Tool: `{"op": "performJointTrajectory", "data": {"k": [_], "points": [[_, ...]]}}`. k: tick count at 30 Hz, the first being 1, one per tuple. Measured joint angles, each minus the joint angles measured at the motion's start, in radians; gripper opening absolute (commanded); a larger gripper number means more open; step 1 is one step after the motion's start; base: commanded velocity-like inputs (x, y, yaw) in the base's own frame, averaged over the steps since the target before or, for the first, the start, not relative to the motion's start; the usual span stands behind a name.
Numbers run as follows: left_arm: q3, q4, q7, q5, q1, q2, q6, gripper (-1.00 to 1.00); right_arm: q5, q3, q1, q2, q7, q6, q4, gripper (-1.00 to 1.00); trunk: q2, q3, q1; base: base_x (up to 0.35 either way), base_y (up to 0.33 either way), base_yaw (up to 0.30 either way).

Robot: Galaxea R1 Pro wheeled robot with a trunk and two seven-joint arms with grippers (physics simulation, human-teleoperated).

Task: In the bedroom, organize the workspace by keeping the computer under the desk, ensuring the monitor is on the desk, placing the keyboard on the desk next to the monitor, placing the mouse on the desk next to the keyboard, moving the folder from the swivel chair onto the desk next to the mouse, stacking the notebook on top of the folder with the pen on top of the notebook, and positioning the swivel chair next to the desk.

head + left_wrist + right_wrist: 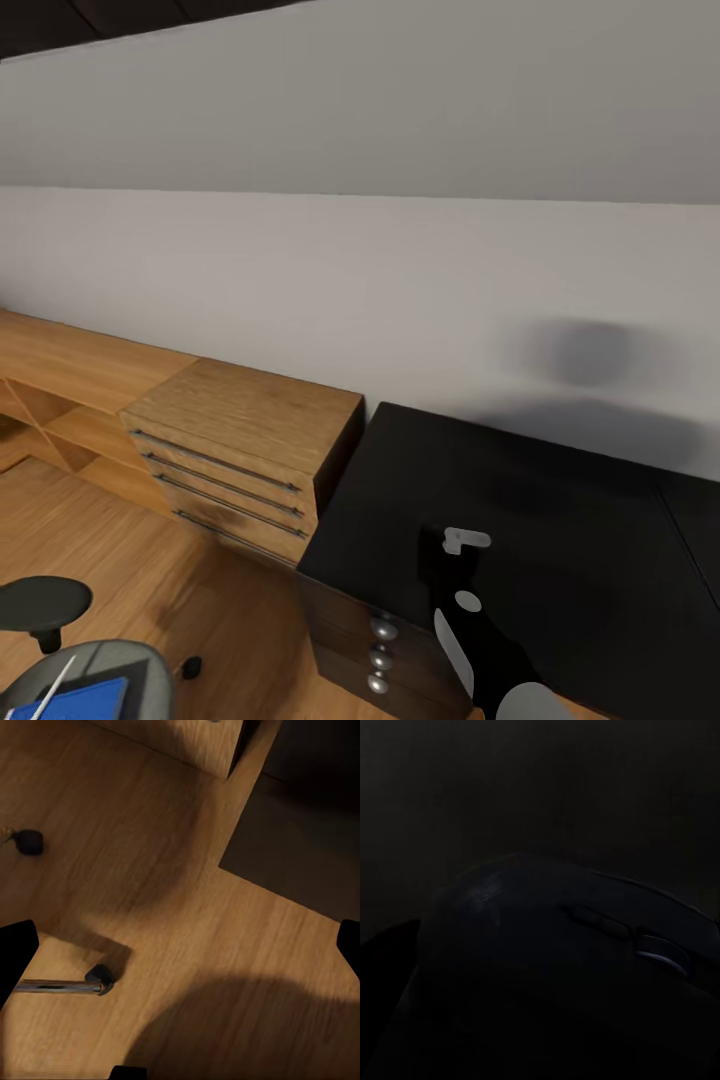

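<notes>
**Two claws, one over the black surface, one above the floor**

Seen from the head, the glossy black surface [560,500] runs along the pale wall [400,280]. Its left end stands a narrow gap away from a light wooden chest [240,440] with long bar handles. Round silver knobs [380,655] line the dark drawer fronts under that end.

The right arm reaches over the near left part of the surface, with the right claw [458,548] low above the black top. Black parts against the black top hide its fingers, so I cannot tell whether they are apart or together.

In the right wrist view the mouse [562,945] sits very close to the lens, dark on a dark ground, its scroll wheel just catching the light. Whether the fingers touch it cannot be made out.

The left claw [180,949] hangs over the wooden floor [187,907]. Its black fingertips [15,952] stand wide apart at opposite edges of the picture, with nothing between them. Under it lie a chrome leg [52,985] of the chair base, ending in a black castor [100,979], and a corner of the chest.

The swivel chair [120,665] stands at the lower left of the head view, apart from the surface, with one black armrest [40,603] showing. The blue folder [75,700] lies on its grey seat.
</notes>
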Motion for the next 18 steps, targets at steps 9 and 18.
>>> {"op": "performJointTrajectory", "data": {"k": [9, 18], "points": [[0.0, 0.0, 0.0, 0.0, 0.0, 0.0, 0.0, 1.0, 0.001, 0.0, 0.0, -0.001, 0.003, 0.001, -0.001, -1.0, 0.0, 0.0, 0.0, 0.0, 0.0, 0.021], [0.0, -0.001, 0.0, 0.0, 0.0, 0.0, 0.0, 1.0, 0.004, 0.002, 0.001, -0.002, 0.0, 0.002, -0.003, -1.0, -0.007, -0.003, 0.004, 0.0, 0.0, 0.001]]}}
